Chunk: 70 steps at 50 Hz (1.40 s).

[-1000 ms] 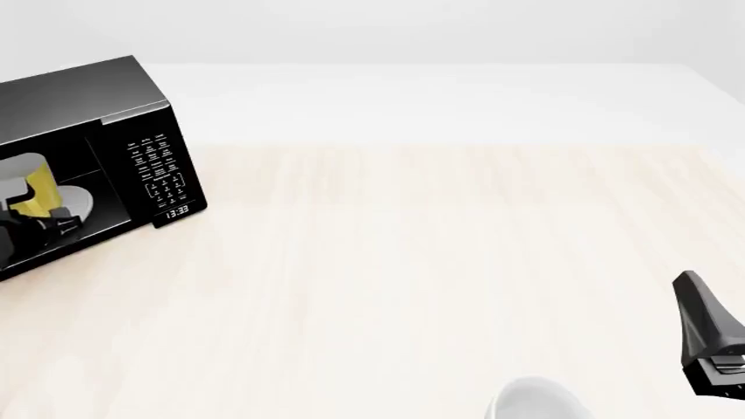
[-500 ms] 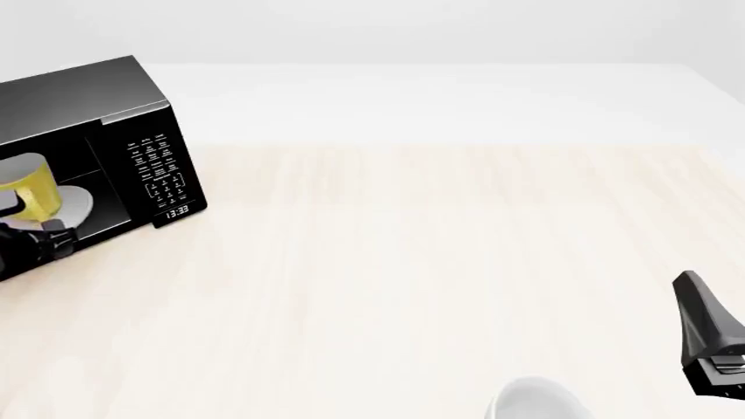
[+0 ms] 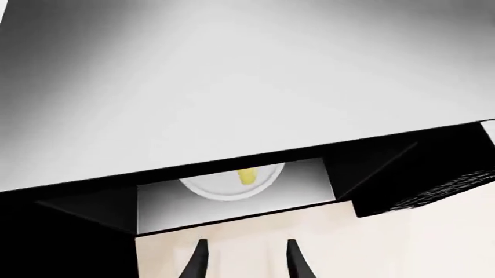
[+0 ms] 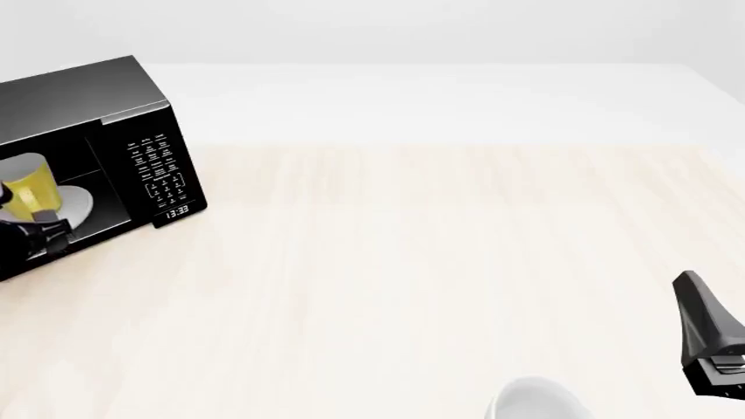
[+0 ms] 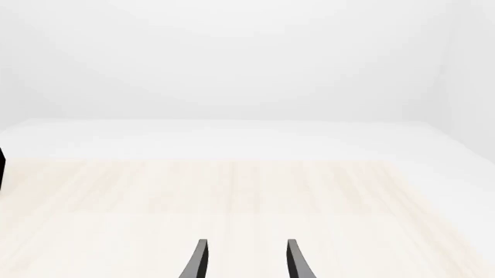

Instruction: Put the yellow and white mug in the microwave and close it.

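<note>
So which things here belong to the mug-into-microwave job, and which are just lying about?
Part of the job:
- yellow and white mug, inside the oven on the white turntable plate
- microwave, front open
- left tool, empty, outside the opening

Lying about:
- white-grey cup, at the near table edge
- right tool, open, idle over bare table

Pale wood table (image 4: 442, 262) with microwave (image 4: 82, 105), white cup (image 4: 533, 400).

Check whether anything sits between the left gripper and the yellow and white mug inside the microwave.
Nothing visible does. In the left wrist view the left gripper has its jaws apart and empty over bare table, facing the open microwave. The yellow and white mug stands on the turntable plate with clear space in front.
</note>
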Tool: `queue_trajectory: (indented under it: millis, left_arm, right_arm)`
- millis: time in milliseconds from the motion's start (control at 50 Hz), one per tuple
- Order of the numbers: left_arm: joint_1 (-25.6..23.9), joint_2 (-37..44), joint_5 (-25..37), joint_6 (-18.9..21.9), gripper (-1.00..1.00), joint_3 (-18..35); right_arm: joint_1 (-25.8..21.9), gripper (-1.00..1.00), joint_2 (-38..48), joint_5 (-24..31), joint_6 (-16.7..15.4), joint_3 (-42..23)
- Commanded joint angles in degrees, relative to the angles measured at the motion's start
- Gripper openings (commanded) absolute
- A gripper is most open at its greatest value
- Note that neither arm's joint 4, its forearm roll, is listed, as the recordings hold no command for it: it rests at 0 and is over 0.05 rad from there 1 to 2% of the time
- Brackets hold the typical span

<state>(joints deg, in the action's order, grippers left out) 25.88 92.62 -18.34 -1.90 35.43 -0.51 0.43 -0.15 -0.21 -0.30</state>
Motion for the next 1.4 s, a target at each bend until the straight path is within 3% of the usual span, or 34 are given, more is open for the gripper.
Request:
queue_trajectory:
  millis: [20, 640, 960, 1120, 1200, 1400]
  left_arm:
    - [-0.8, -6.3, 1.4, -1.0, 1.00, -2.9]
    - [-3.9, -32.5, 11.7, -2.1, 1.00, -12.1]
    - [-3.1, -47.6, 23.4, -1.5, 1.00, -9.4]
    - [-3.5, -51.1, 27.9, -2.0, 1.00, -6.7]
    - [-1.7, -55.1, 30.4, 1.5, 1.00, -4.7]
    - [-1.6, -55.9, 34.5, 0.9, 1.00, -0.4]
  right_arm:
    - [0.1, 1.00, -0.1, 0.0, 0.0, 0.1]
    - [0.1, 1.00, -0.1, 0.0, 0.0, 0.1]
    - [0.1, 1.00, -0.1, 0.0, 0.0, 0.1]
    - [0.1, 1.00, -0.1, 0.0, 0.0, 0.1]
    - [0.1, 1.00, -0.1, 0.0, 0.0, 0.1]
    - [0.1, 1.00, -0.1, 0.0, 0.0, 0.1]
